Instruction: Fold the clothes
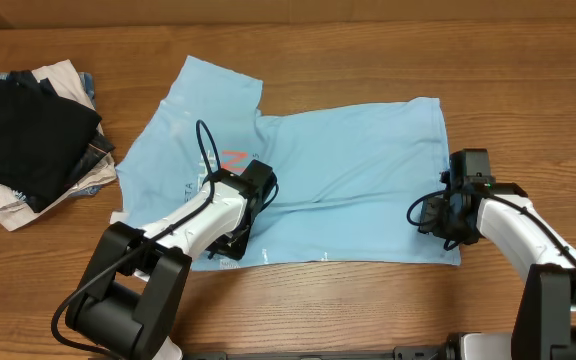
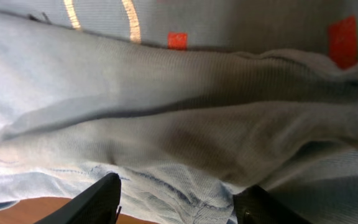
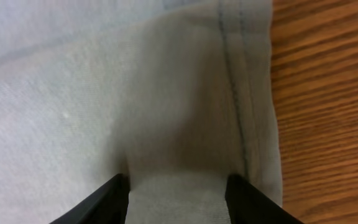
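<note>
Overhead view shows the blue shirt (image 1: 348,170) lying flat across the middle of the counter (image 1: 368,40), with one sleeve sticking out at the upper left. Left jaws are spread over it. Right jaws pinch its right edge. Most of the folding looks not done.
</note>
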Controlling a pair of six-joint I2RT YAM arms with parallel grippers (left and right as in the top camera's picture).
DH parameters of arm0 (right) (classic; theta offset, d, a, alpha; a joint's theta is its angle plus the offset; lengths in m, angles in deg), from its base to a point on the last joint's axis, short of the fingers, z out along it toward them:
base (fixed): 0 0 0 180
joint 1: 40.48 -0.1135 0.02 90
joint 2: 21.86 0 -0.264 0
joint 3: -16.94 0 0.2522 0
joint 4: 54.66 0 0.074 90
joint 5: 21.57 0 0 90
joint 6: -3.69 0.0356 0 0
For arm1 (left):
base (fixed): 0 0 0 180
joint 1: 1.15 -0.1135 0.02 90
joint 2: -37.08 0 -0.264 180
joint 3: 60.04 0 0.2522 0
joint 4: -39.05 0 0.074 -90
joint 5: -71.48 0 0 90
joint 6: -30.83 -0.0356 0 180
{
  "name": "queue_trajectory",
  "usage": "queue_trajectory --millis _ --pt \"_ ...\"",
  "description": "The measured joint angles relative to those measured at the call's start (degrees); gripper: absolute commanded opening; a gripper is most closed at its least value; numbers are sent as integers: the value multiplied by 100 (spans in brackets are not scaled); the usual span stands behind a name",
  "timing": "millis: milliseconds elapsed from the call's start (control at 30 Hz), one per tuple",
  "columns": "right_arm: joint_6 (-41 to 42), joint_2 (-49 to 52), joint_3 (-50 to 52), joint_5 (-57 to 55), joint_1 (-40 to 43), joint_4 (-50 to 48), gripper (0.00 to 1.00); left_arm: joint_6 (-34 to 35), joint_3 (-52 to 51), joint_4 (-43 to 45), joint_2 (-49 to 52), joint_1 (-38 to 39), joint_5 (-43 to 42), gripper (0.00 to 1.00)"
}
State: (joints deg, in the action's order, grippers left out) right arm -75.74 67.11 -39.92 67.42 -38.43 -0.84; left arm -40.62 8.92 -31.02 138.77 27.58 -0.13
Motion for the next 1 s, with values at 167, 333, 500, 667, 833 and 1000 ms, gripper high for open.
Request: queue_trajectory --millis 167,333,500,667,833,1000 --pt "295 -144 205 -313 -33 -90 54 0 0 -50 0 0 -120 63" --pt "732 -188 256 -520 -15 -9 55 0 0 -52 0 -2 -127 66" --pt "1080 -201 260 -522 227 111 55 -2 0 -42 -2 -2 -101 68" --pt "1276 -214 260 -450 614 262 55 -4 -9 -33 -17 -2 -72 69" --pt "1366 -225 260 -321 1008 343 55 -4 15 -70 -17 -2 -144 69" --pt "1416 -236 260 -205 1327 404 55 -2 116 -179 26 0 -431 70"
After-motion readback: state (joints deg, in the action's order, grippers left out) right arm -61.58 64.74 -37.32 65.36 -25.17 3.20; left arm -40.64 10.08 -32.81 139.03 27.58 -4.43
